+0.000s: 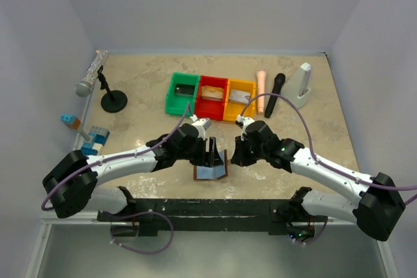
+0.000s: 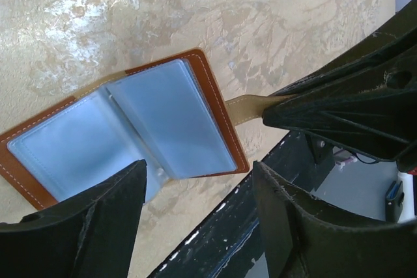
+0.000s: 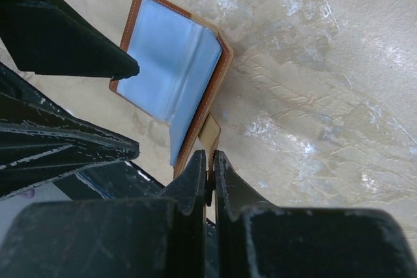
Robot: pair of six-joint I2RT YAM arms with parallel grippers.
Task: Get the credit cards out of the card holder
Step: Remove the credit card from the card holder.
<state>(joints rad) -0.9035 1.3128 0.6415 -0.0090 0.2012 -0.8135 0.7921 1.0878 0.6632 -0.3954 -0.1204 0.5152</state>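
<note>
The card holder [image 1: 212, 172] lies open near the table's front edge, brown outside with grey-blue sleeves [image 2: 130, 128]. My right gripper [image 3: 210, 155] is shut on its tan strap [image 3: 210, 133] at the holder's right side [image 1: 234, 155]. Just above the holder's near edge, my left gripper [image 2: 201, 167] hangs open with nothing between its fingers. No card shows in the sleeves [image 3: 171, 76]. A dark credit card [image 1: 184, 88] lies in the green bin [image 1: 171, 96]. A tan one [image 1: 212, 92] lies in the red bin [image 1: 201, 105], and a silvery one [image 1: 240, 97] in the yellow bin [image 1: 251, 110].
The three bins stand in a row at mid-table. A peach cylinder [image 1: 260, 92], a black stick [image 1: 275, 92] and a white stand [image 1: 303, 83] lie to their right. A microphone on a stand [image 1: 91, 76] and toy blocks [image 1: 94, 138] are at the left. The black front rail [image 1: 208, 209] runs close in front of the holder.
</note>
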